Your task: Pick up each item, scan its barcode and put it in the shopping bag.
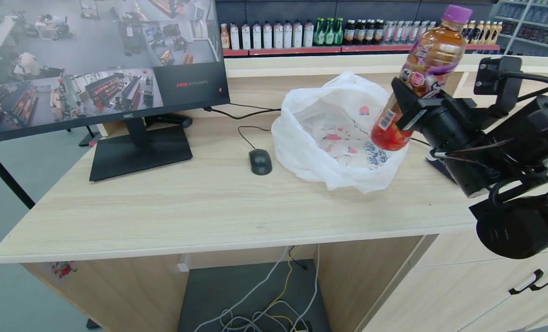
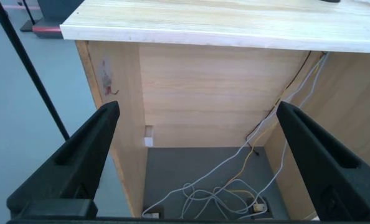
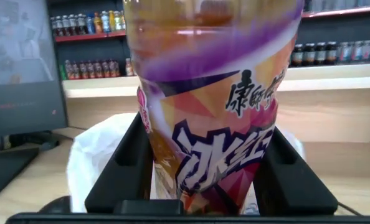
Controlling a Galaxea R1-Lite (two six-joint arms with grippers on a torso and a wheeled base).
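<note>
Counter [image 1: 209, 203] near edge runs the full width of the scene, with an open recess below it where loose cables [image 1: 265, 304] lie on the floor. The left gripper [image 2: 197, 112] sits in front of this recess, at about the level of the countertop, with its fingers set wide apart.

On the countertop, the mouse [image 1: 260, 161] and the shopping bag [image 1: 320, 138] sit well back from the near edge. The mouse lies just left of the bag. The bag stands right of centre with its mouth open upward and its rim slack.

The right gripper [image 1: 410, 108] is at the right side of the bag, above the countertop, with its fingers clamped on the label section of the bottle [image 1: 433, 50]. The bottle is tilted, with the purple cap high and to the right and the base low over the right rim of the bag. Whether the base touches the plastic cannot be told.

The monitor [image 1: 98, 60] stands at far left, with its stand plate well apart from the bag. A shelf of bottles [image 1: 329, 32] lines the wall beyond the far edge of the counter.
</note>
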